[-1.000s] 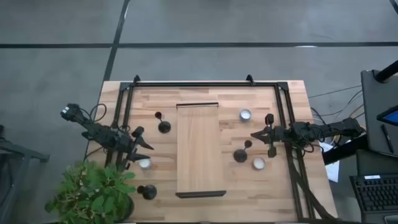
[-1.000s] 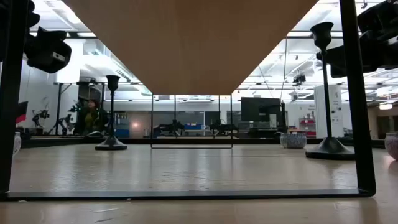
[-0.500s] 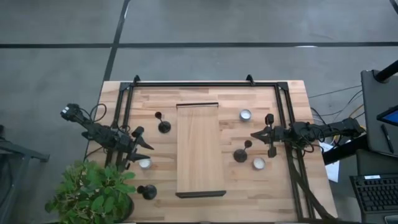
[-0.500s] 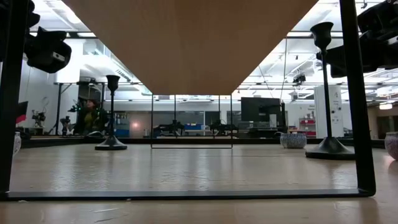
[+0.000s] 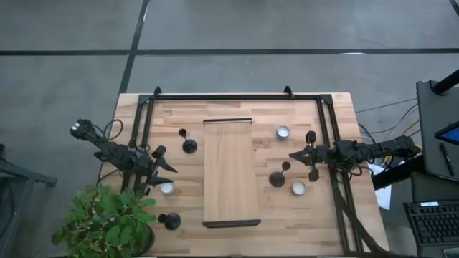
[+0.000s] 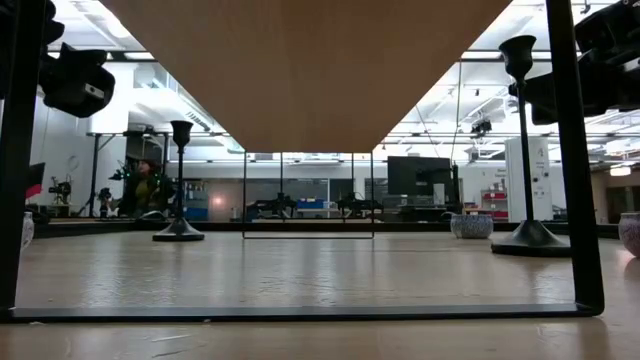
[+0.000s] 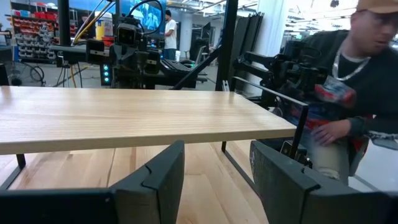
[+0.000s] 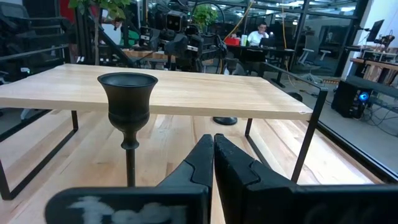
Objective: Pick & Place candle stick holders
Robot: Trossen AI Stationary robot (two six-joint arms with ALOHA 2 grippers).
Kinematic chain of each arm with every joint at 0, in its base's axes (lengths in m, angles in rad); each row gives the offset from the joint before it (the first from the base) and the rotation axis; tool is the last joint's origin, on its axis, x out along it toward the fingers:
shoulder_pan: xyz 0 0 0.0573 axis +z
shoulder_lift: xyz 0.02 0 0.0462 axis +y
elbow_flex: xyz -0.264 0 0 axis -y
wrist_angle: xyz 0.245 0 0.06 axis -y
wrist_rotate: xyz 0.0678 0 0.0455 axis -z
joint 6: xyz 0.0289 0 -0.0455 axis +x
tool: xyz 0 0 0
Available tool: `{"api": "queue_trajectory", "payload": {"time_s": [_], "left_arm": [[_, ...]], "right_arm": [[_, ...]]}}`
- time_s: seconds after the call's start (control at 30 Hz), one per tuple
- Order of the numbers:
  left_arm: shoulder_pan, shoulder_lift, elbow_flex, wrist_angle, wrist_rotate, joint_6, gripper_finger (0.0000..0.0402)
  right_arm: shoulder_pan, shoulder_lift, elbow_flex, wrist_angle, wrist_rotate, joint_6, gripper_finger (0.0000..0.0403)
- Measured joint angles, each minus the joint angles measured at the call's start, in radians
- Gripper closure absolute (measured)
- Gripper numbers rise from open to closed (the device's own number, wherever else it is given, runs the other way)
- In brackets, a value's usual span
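Note:
Three black candle stick holders stand upright on their round bases on the table. One (image 5: 188, 145) is left of the raised wooden shelf (image 5: 228, 172), one (image 5: 278, 178) is right of it, and one (image 5: 171, 221) is at the near left by the plant. My left gripper (image 5: 171, 166) is open and empty, left of the shelf; its fingers show apart in the left wrist view (image 7: 214, 177). My right gripper (image 5: 292, 155) is shut and empty, just beyond the right holder, whose cup (image 8: 127, 93) shows in front of its fingers (image 8: 213, 155).
Three white tealights lie on the table: one at the far right (image 5: 282, 132), one at the near right (image 5: 297, 188), one by my left gripper (image 5: 167, 188). A black frame (image 5: 237, 96) borders the table. A potted plant (image 5: 107, 222) overhangs the near left corner. A person (image 7: 348, 93) is beyond the table.

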Motion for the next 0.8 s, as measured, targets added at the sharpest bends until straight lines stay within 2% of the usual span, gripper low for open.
{"api": "queue_trajectory", "payload": {"time_s": [0.63, 0.8], "left_arm": [[0.000, 0.000, 0.000, 0.000, 0.000, 0.000, 0.0223], [0.000, 0.000, 0.000, 0.000, 0.000, 0.000, 0.0223]], "right_arm": [[0.000, 0.000, 0.000, 0.000, 0.000, -0.041, 0.0394], [0.000, 0.000, 0.000, 0.000, 0.000, 0.134, 0.0394]]}}
